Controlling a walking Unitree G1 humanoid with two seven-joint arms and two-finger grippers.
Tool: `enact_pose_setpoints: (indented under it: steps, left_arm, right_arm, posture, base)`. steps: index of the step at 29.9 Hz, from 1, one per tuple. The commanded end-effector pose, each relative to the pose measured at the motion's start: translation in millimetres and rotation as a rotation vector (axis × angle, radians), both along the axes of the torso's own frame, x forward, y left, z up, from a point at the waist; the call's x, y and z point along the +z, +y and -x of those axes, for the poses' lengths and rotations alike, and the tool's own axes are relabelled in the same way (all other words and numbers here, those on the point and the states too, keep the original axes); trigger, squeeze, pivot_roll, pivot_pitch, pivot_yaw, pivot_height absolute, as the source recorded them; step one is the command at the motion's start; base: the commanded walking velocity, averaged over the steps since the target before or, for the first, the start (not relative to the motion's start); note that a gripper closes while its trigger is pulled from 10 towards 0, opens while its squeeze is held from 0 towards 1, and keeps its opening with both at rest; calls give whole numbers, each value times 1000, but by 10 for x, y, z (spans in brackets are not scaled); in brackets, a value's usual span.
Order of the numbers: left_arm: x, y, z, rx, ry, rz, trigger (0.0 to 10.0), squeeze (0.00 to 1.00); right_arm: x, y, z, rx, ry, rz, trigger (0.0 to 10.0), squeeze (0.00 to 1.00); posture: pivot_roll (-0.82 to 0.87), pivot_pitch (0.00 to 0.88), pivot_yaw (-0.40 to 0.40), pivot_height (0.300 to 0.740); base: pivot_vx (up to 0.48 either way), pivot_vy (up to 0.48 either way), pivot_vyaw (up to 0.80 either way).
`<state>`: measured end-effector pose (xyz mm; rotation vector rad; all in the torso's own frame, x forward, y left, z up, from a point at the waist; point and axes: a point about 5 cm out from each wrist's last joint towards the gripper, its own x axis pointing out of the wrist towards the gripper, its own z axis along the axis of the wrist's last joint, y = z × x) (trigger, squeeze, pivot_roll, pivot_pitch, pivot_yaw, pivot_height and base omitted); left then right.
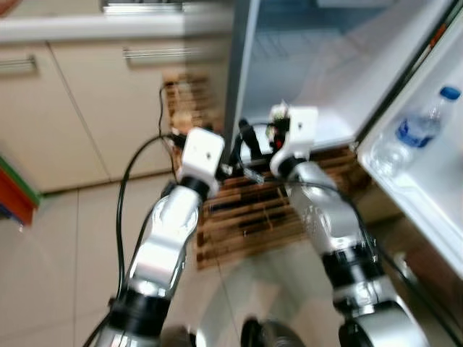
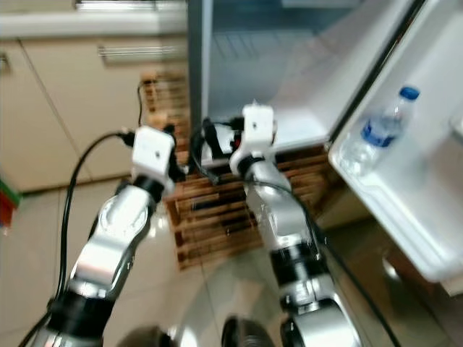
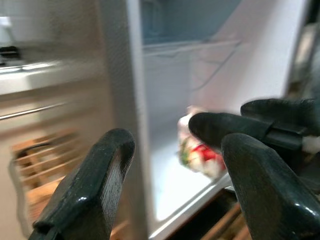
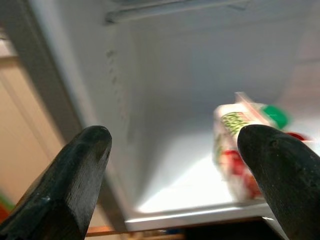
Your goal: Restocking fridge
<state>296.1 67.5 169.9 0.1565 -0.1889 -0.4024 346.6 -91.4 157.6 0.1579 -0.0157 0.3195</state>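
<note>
Ahead, open fridge (image 1: 318,65); both arms raised before it. Left gripper (image 3: 175,195) empty, fingers spread apart, near fridge's lower edge. Right gripper (image 4: 180,180) likewise spread wide, empty, aimed into compartment. Carton (image 4: 237,150) stands on white fridge floor: green cap, red-and-green print, lettering too blurred to read. Water bottle (image 1: 412,134), blue cap, blue label unreadable, stands in door shelf (image 1: 405,188) on robot's right. Wooden slatted mat (image 1: 253,210) on floor below arms. Beige cabinets (image 1: 79,108) on left.
</note>
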Motion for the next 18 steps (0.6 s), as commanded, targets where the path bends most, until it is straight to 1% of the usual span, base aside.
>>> enact_pose_setpoints:
  steps: [1, 4, 7, 10, 11, 18]
  left_arm:
    - [0, 33, 14, 2, -10, -9, 10000, 0]
    - [6, 29, 20, -6, -16, -16, 10000, 0]
    - [4, 37, 17, -5, -14, -20, 10000, 0]
    - [-5, 32, 15, -9, -10, -20, 10000, 0]
    - [-12, 28, 13, -13, -8, -22, 10000, 0]
    - [-6, 46, 4, -4, -19, -27, 10000, 0]
  right_arm:
    - [56, 76, 10, 19, -24, 12, 10000, 0]
    - [31, 82, 22, 13, -29, 36, 10000, 0]
    - [14, 86, 29, 11, -30, 48, 10000, 0]
    - [14, 75, 27, 4, -33, 39, 10000, 0]
    - [15, 73, 24, -2, -40, 59, 10000, 0]
    - [23, 99, 20, 0, -50, 64, 10000, 0]
  posture:
    - [68, 118, -69, 740]
    - [68, 116, -66, 740]
    - [69, 112, -65, 740]
    - [70, 108, -66, 740]
    - [71, 104, -65, 740]
    - [73, 95, -62, 740]
  base:
    - [240, -412, 650]
    - [80, -412, 679]
    - [255, -405, 675]
    - [280, -386, 619]
    - [311, -364, 450]
    - [320, -354, 0]
